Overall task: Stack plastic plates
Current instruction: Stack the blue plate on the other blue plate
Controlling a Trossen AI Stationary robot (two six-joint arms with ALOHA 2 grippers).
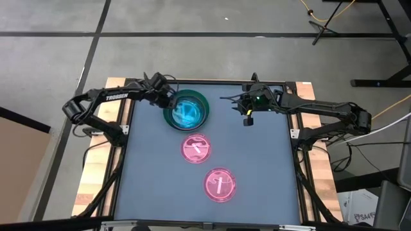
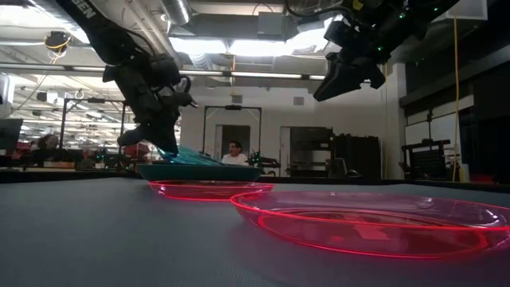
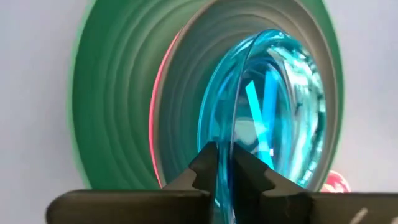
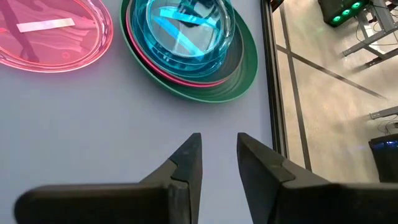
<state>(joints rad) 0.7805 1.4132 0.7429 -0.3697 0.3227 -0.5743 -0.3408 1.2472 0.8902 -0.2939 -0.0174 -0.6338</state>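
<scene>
At far-left table corner, left gripper (image 3: 224, 177) pinches rim of cyan plate (image 3: 270, 106), tilted over green-based stack (image 1: 203, 101). We lower rim flat, then release (right gripper (image 4: 219, 155) half-open, waits empty).

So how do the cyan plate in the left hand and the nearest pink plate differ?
The cyan plate is tilted on the stack, its rim between the left hand's fingers; the pink plate lies flat, alone on the table, untouched. Cyan versus pink. Both are round and translucent.
</scene>
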